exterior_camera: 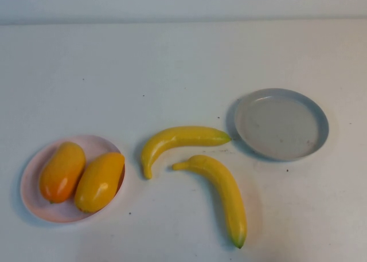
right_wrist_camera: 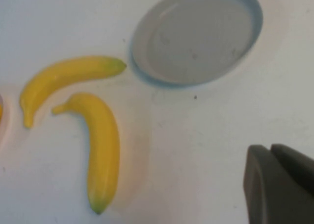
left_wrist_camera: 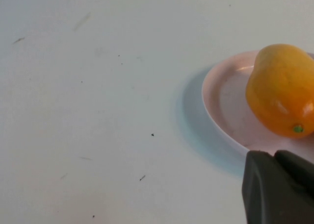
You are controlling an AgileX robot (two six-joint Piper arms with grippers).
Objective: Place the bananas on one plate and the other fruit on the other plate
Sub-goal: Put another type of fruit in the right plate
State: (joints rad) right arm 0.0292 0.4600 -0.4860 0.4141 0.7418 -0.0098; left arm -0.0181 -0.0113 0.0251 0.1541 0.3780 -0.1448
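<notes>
Bananas (exterior_camera: 195, 159) beside grey plate (exterior_camera: 312, 144); both tools shut, left tool (left_wrist_camera: 277, 158) near pink plate (left_wrist_camera: 221, 101), right tool (right_wrist_camera: 272, 153) aside

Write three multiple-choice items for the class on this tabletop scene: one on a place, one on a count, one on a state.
1. Where do the two mangoes lie?
A. on the pink plate
B. on the grey plate
C. on the bare table

2. How many bananas lie on the table?
A. one
B. two
C. three

3. What is the grey plate's state?
A. empty
B. holding a banana
C. upside down

Key: 1 A, both mangoes rest side by side in the pink plate. 2 B, two bananas lie between the plates. 3 A, only its bare grey floor shows.
</notes>
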